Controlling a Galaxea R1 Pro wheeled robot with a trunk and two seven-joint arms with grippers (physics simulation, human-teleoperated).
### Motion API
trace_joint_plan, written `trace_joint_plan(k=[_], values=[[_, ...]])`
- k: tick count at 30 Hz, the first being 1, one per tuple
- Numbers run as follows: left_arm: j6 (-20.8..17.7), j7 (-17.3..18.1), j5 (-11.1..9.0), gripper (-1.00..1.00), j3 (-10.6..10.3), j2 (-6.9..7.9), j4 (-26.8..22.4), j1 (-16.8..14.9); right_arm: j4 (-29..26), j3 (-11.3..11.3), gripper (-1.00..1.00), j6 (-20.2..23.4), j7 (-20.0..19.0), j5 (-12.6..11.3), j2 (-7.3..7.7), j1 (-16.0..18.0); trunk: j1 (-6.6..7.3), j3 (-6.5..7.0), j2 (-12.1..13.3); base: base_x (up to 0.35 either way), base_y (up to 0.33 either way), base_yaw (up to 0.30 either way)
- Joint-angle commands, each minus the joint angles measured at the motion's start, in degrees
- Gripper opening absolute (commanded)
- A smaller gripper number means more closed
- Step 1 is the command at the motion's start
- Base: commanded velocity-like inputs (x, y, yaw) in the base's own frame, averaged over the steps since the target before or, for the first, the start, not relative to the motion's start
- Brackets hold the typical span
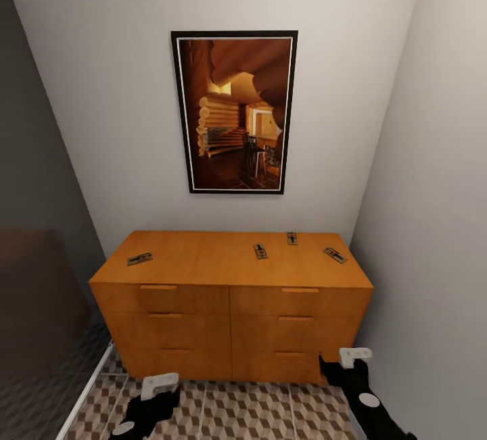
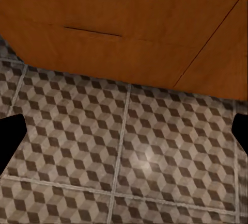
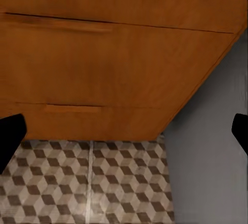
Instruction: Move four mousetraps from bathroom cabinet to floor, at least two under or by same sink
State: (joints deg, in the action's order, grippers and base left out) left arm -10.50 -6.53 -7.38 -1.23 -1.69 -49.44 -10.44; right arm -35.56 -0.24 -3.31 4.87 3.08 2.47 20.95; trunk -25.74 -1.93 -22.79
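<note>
Four mousetraps (image 1: pixel 260 251) lie on top of the cabinet (image 1: pixel 230 318) (none on the bathroom floor (image 1: pixel 264 413) yet), so every pick and placement is left. Below the cabinet's front, the left gripper (image 1: pixel 160 386) and right gripper (image 1: pixel 354 357) hang spread apart, holding nothing.

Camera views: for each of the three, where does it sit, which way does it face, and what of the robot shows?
Head view: high on the robot, looking forward and down at the cabinet, four mousetraps on top; both arms low in frame.
Left wrist view: low, facing the cabinet's base and the bathroom floor; dark fingertips at the edges.
Right wrist view: low, facing drawer fronts, floor and grey wall; fingertips likewise.
Shared: cabinet and floor in all.
</note>
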Motion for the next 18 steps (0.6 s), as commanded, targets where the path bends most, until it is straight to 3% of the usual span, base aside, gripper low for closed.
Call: trace_joint_plan(k=[1, 5, 18], values=[[-1.14, -0.38, -0.62, 1.0, -0.14, -0.02, -1.97, -0.02, -1.48, -0.03, 1.0, 0.49, 0.15, 0.3, -0.01, 0.04, -0.04, -0.14, -0.12, 0.0, 0.0, 0.0], [-3.47, -0.4, -0.68, 1.0, -0.17, 0.0, -10.29, -0.02, -8.61, -0.02, 1.0, 3.37, 0.06, 0.27, -0.01, 0.05, -0.04, -0.14, -0.12, 0.0, 0.0, 0.0], [-6.41, -0.41, -0.8, 1.0, -0.17, -0.3, -28.06, -0.02, -26.95, -0.02, 1.0, 7.0, 0.04, -0.25, -0.32, 0.06, -0.04, -0.14, -0.12, 0.0, 0.0, 0.0]])
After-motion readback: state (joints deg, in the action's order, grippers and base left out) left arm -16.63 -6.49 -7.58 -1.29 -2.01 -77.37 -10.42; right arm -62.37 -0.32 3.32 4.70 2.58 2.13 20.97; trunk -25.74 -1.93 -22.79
